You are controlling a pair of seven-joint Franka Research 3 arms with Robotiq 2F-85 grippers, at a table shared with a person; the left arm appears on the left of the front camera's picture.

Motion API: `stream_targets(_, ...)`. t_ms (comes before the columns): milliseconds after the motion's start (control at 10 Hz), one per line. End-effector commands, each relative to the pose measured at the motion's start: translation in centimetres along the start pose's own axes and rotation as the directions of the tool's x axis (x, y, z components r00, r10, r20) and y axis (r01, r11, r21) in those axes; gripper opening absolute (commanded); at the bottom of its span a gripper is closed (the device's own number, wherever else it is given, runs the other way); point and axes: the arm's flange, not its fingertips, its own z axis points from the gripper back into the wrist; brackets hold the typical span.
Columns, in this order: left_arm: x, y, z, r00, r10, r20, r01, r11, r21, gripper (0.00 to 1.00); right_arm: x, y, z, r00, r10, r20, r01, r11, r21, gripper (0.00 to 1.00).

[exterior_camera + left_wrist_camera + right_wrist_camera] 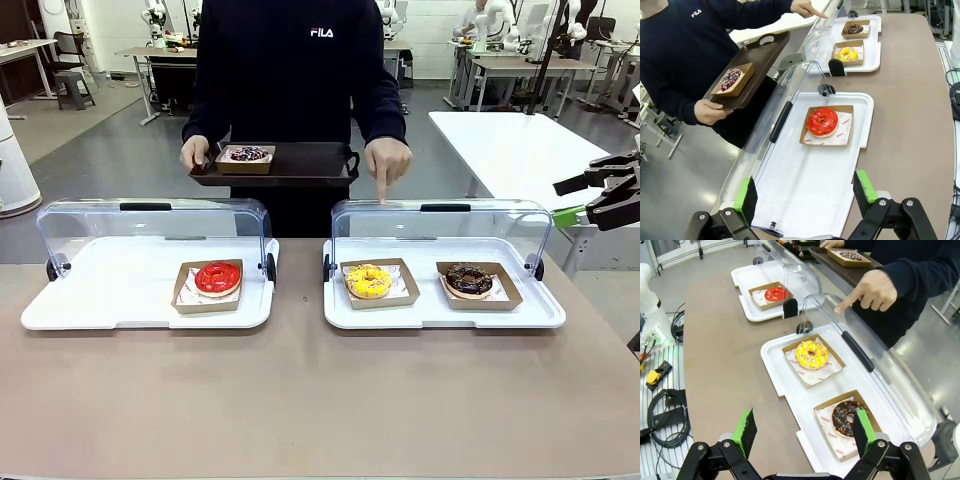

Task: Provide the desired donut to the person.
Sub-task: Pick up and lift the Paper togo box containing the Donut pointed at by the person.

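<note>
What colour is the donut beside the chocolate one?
Yellow donut, with sprinkles; best in right wrist view.

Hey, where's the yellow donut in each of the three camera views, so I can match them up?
Front view: the yellow donut is right of center, on the right tray, left of the chocolate donut.
Left wrist view: the yellow donut is at upper right, beyond the red donut.
Right wrist view: the yellow donut is near center, above the chocolate donut.
Shared landmark: the person's pointing hand, just beyond it.
</note>
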Motion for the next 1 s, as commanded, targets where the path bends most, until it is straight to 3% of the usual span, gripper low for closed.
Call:
stream_targets(0, -0.10, 0.09, -0.02, 1.000, -0.011, 0.026, 0.011, 1.000, 0.008, 1.00, 0.04, -0.26, -0.24, 0.999, 0.012, 0.036, -0.012, 1.000, 0.003, 1.00)
stream_targets(900, -0.10, 0.09, -0.02, 1.000, -0.011, 0.026, 0.011, 1.000, 0.008, 1.00, 0.04, -0.26, -0.24, 0.999, 0.012, 0.036, -0.012, 1.000, 0.003, 1.00)
